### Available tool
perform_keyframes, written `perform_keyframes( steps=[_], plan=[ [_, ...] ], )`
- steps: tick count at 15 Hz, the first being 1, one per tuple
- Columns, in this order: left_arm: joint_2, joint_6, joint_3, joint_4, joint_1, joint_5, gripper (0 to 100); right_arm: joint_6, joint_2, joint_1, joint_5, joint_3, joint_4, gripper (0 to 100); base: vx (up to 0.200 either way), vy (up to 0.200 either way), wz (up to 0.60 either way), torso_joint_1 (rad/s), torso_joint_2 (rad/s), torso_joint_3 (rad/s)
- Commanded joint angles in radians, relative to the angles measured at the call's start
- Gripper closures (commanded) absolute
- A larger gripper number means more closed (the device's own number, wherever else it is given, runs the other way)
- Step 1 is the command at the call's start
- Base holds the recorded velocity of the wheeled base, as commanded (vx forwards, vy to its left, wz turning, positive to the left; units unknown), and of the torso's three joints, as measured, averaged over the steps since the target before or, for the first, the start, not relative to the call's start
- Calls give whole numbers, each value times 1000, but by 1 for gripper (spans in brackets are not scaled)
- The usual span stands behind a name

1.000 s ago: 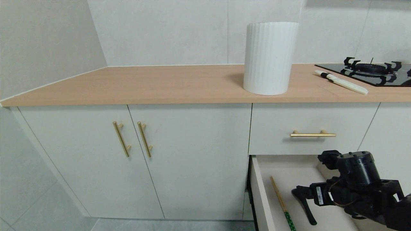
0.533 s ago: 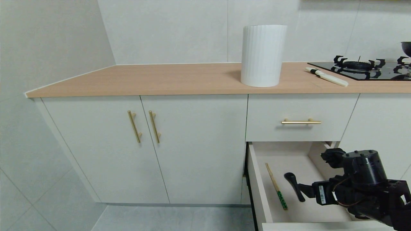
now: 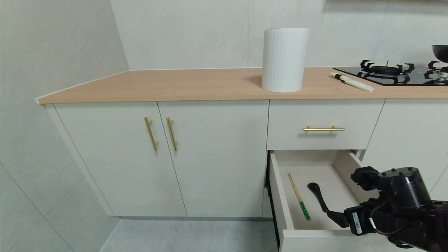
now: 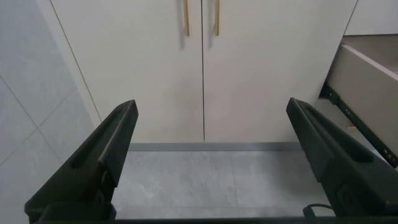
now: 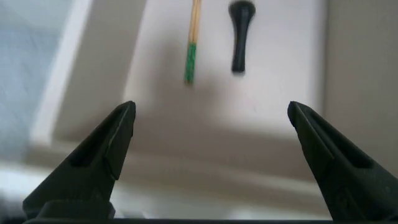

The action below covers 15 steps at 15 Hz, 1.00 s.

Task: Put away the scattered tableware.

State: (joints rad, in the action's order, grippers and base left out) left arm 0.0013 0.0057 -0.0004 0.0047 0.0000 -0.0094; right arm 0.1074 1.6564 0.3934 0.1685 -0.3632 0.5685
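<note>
A pale tiled kitchen wall stands behind a wooden counter (image 3: 175, 85) with light cabinets under it. Below the counter the lower drawer (image 3: 279, 196) is pulled out, and inside it lie a pair of chopsticks (image 3: 298, 197) and a black spoon (image 3: 320, 200), side by side but apart. The green ends of the chopsticks point to the drawer front, and the bowl of the spoon lies at the far end. The right gripper (image 5: 208, 118) hangs over the front part of this drawer, its fingers (image 5: 115, 134) spread wide and holding nothing. On the counter a pale utensil (image 3: 351, 82) with a dark band lies just beside the edge of the black gas stove (image 3: 388, 71). A tall white ribbed container (image 3: 284, 59) stands upright near it, above the closed upper drawer with its gold handle (image 3: 324, 129). More to the left, the two cabinet doors (image 3: 161, 157) are closed. The left gripper (image 4: 211, 107) is low before these doors, over the grey floor (image 4: 186, 186), and its fingers (image 4: 115, 137) are also wide apart and empty.
</note>
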Motion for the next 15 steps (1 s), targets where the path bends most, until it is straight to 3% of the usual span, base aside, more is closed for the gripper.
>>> perform_keyframes(
  steps=[1, 4, 9, 15],
  plan=[
    [0, 0, 0, 0, 0, 0, 0, -11, -165, 42, -83, -5, -139, 0, 0, 0, 0, 0, 0, 0],
    [0, 0, 0, 0, 0, 0, 0, -68, -285, 79, -164, -43, -374, 0, 0, 0, 0, 0, 0, 0],
    [0, 0, 0, 0, 0, 0, 0, -213, -363, 99, -270, -36, -569, 0, 0, 0, 0, 0, 0, 0],
    [0, 0, 0, 0, 0, 0, 0, -239, -213, 93, -305, -42, -602, 0, 0, 0, 0, 0, 0, 0]
  ],
)
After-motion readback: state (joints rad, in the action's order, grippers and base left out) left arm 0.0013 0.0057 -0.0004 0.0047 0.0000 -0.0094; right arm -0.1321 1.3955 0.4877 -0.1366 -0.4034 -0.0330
